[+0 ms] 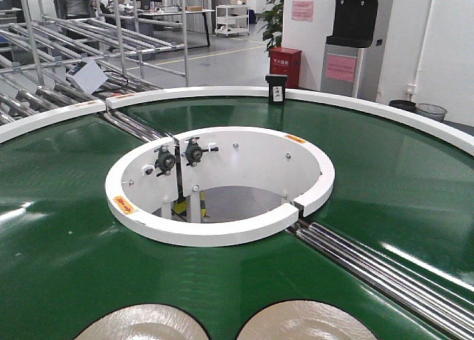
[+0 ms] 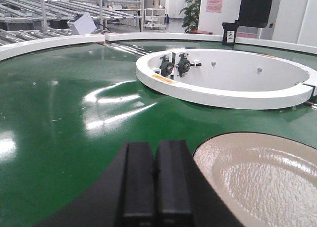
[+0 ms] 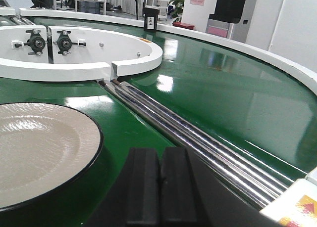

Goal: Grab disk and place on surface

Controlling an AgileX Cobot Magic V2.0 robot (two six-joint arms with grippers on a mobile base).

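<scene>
While both arms hang low over the green belt [image 1: 67, 229], the left pincer [image 2: 156, 175] sits pressed shut beside the left plate [image 2: 262, 177], and the right pincer [image 3: 159, 182] sits shut beside the right plate [image 3: 39, 148].

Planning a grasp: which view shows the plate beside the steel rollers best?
Right wrist view: the plate shows most of its face and dark rim. The front view crops it at the bottom; the left wrist's plate may be another.
</scene>
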